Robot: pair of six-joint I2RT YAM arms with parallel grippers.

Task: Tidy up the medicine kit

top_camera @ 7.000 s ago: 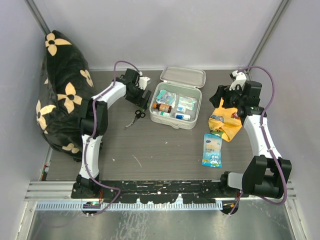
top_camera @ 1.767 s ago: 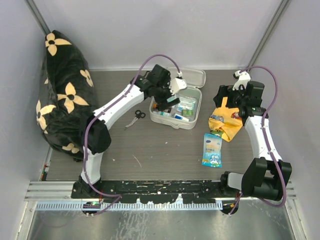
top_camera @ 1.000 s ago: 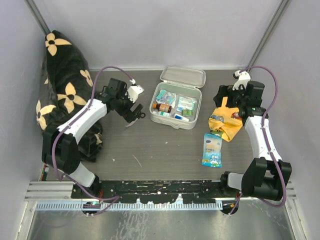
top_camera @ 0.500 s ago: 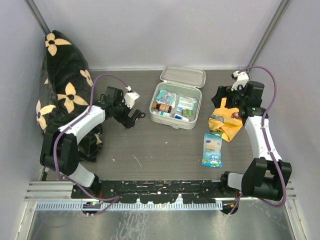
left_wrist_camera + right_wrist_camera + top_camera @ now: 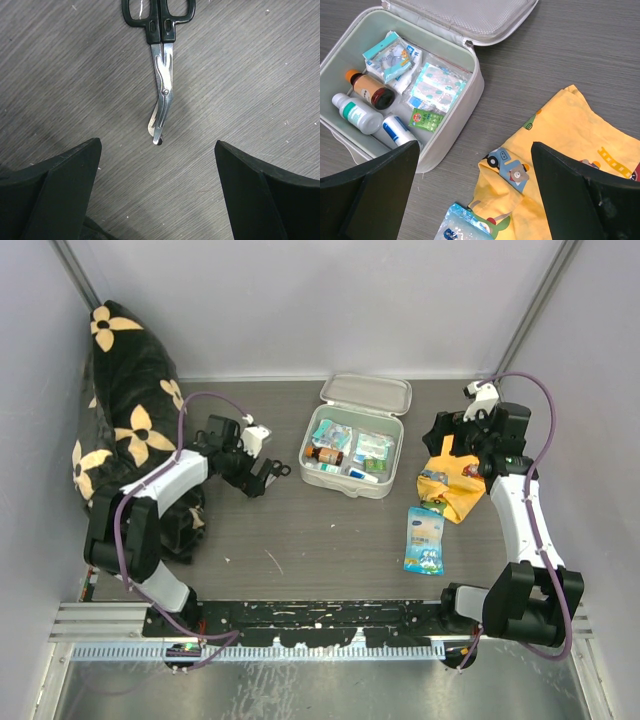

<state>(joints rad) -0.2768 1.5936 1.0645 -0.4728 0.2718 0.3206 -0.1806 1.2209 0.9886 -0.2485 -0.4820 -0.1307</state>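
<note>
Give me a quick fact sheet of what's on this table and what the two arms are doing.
Medicine kit: lid open, bottles and packets inside
Scissors: closed, flat on the table, left of the kit
Left jaws: open, empty, poised at the scissors' tip
Right jaws: open, empty, above the gap between kit and yellow cloth
Outside the kit: yellow cloth, blue packet

Scissors [image 5: 163,75] — handle loops cut off.

We count one medicine kit [image 5: 366,394], one pair of scissors [image 5: 162,75], one yellow cloth [image 5: 570,130], one blue packet [image 5: 424,540], one black flowered cushion [image 5: 120,400]. In the kit we count two bottles, a brown bottle [image 5: 370,90] and a white bottle [image 5: 356,114], and one blue-white tube [image 5: 397,131].
</note>
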